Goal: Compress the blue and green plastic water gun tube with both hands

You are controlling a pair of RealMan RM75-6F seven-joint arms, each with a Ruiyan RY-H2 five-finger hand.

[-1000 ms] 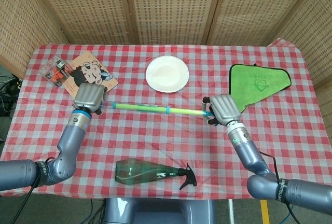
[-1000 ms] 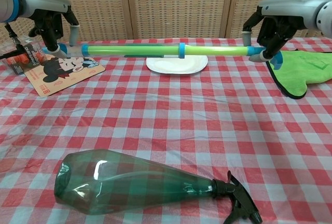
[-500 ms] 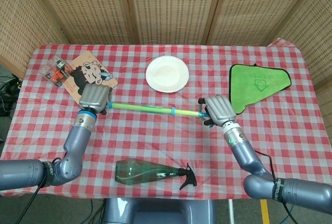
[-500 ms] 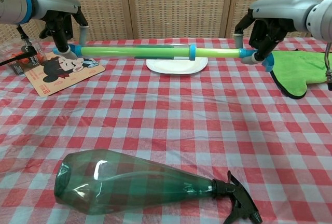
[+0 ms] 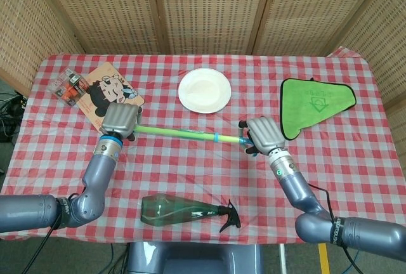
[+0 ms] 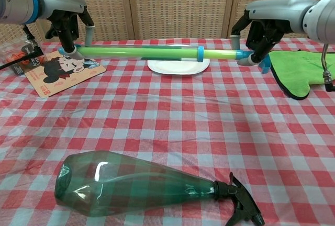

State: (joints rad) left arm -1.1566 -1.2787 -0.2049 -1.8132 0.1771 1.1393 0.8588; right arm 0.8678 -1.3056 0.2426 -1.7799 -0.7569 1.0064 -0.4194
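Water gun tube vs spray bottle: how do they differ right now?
The water gun tube is thin, opaque bright green with blue ends; the spray bottle is fat, see-through dark green with a black trigger. The tube is held above the table by the left hand and right hand; the bottle lies untouched on its side. Both are roughly horizontal.

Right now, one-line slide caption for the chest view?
Both robot hands, left and right, hold the water gun tube level above the table.

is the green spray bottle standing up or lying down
Lying down. The green spray bottle rests on its side on the checked tablecloth, trigger nozzle toward the right in the chest view.
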